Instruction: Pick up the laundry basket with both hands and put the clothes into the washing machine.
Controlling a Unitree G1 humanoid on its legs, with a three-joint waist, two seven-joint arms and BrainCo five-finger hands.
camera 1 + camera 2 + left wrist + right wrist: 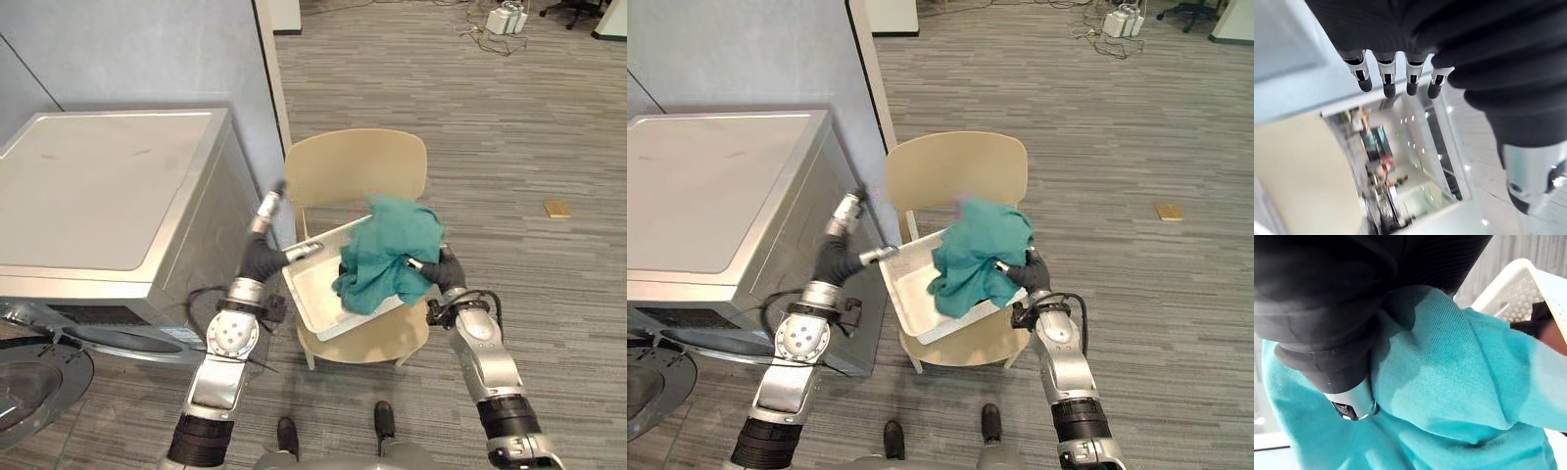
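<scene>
A white laundry basket (318, 294) lies tilted on the seat of a beige chair (358, 166). A teal cloth (387, 255) is heaped in it and hangs over its right rim. My left hand (263, 259) is at the basket's left rim, its fingers (1386, 78) spread wide with their tips clear of the edge and nothing held between them and the thumb. My right hand (446, 269) grips the teal cloth (1449, 382) on the basket's right side, with the white rim (1513, 289) beyond it. The washing machine (98, 186) stands to the left of the chair.
The machine's round door (39, 377) hangs open at the lower left. A grey partition wall (147, 49) rises behind the machine and chair. On the carpet lie a small yellow block (557, 209) to the right and a power strip (506, 18) far back.
</scene>
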